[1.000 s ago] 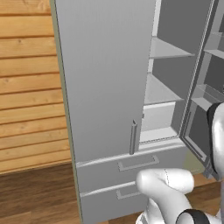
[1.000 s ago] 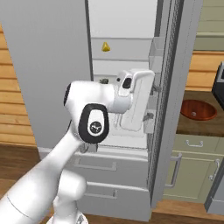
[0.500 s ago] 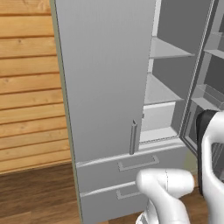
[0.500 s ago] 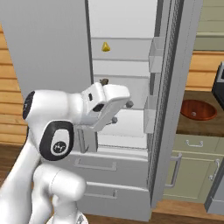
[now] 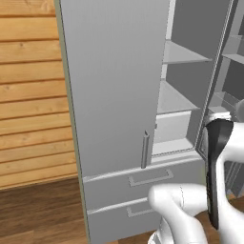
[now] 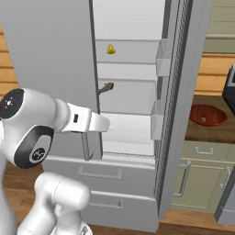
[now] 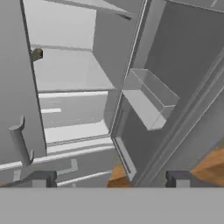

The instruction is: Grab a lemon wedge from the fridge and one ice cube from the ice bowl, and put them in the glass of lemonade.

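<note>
The fridge (image 6: 137, 92) stands with its right door swung open and its left door shut. The lemon wedge (image 6: 110, 48) lies on the upper shelf (image 6: 133, 41), towards that shelf's left end and close to the edge of the shut left door. In the hand view a brown item (image 7: 36, 54) sits far up and to the left of the fingers (image 7: 43, 178), which are spread wide and hold nothing. The gripper (image 7: 111, 179) is below the wedge's shelf and outside the compartment, so the coming move is, by my judgement, a rise and a reach inward to the left. The wedge's long axis cannot be told at this size; it appears as a small peaked shape. Open room lies between the left door's edge and the bins on the open right door (image 6: 183, 92), and the shelf above limits headroom. The left door's bar handle (image 7: 19, 140) is near the left finger. A sink basin is set into the worktop (image 6: 202, 131) right of the fridge, well apart.
</note>
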Controlling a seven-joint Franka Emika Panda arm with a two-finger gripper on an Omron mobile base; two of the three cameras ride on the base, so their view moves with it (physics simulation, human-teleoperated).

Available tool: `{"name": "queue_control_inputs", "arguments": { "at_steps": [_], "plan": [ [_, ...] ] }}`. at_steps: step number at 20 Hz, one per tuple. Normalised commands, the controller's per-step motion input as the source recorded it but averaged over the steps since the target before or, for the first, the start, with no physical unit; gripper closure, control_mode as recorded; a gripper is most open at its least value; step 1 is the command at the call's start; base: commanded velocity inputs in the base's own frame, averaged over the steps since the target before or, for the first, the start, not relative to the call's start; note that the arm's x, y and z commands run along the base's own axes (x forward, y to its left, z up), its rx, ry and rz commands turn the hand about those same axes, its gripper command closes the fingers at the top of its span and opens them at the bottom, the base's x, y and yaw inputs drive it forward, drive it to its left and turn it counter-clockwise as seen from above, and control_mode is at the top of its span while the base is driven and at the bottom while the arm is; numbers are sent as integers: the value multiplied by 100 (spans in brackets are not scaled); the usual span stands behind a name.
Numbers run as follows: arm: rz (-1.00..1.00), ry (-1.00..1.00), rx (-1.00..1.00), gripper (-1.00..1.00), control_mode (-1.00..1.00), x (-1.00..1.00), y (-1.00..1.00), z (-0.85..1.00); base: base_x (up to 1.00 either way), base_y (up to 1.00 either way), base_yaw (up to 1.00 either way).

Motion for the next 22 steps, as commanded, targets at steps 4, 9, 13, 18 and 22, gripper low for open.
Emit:
{"name": "queue_control_inputs", "arguments": {
  "at_steps": [4, 9, 13, 18, 22],
  "plan": [
    [9, -5, 85, -100, -100, 7, 68, -97, 0, 0, 0],
    [13, 33, -12, -100, -100, 2, 61, -31, 0, 0, 0],
    [11, 46, -41, -100, -100, 62, 89, -51, 0, 0, 0],
    [12, 4, 7, -100, -100, 63, 27, -99, 0, 0, 0],
    [12, 0, 11, -100, -100, 84, 21, -68, 0, 0, 0]
  ]
}}
